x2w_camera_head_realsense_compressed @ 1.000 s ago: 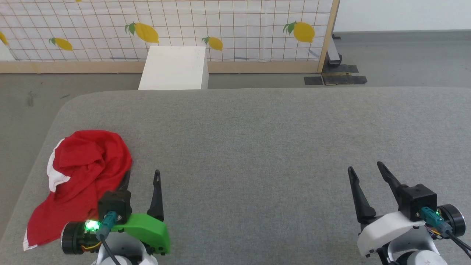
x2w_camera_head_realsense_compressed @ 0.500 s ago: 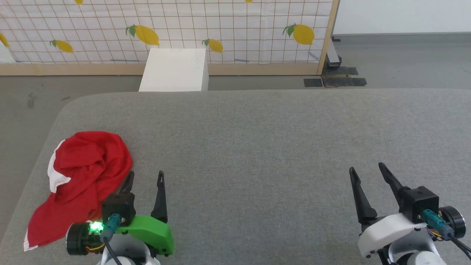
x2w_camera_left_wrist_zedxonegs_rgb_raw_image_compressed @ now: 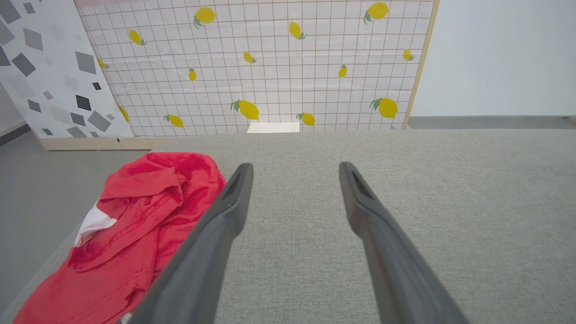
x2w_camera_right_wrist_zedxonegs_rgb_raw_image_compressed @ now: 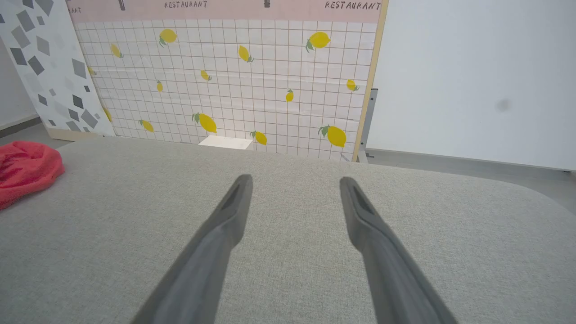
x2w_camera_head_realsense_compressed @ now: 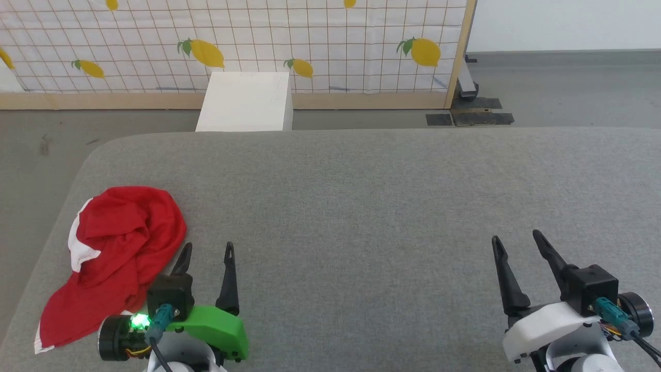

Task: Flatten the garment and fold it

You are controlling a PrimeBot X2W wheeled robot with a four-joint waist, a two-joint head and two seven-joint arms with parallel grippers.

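Showing the left gripper (x2w_camera_head_realsense_compressed: 207, 246) poised well above the grey padded table (x2w_camera_head_realsense_compressed: 372, 196), jaws apart and empty, with the garment (x2w_camera_head_realsense_compressed: 119, 243) just beside it toward ten o'clock in the head view; contact between the two impossible to tell. Finds the garment crumpled in a heap at the table's nine-o'clock edge, neither flattened nor folded, with white trim (x2w_camera_head_realsense_compressed: 77, 253) on its nine-o'clock side. Traces the heap's long axis from one o'clock, at the bunched bulk, down to seven o'clock, ending in a thin tail near the table's near corner. Places the right gripper (x2w_camera_head_realsense_compressed: 516, 236), jaws likewise apart and holding nothing, well off at three o'clock, with most of the table between it and the garment. Suggests, as a judgement, a short reach toward ten o'clock by the nearer left arm as the opening move.
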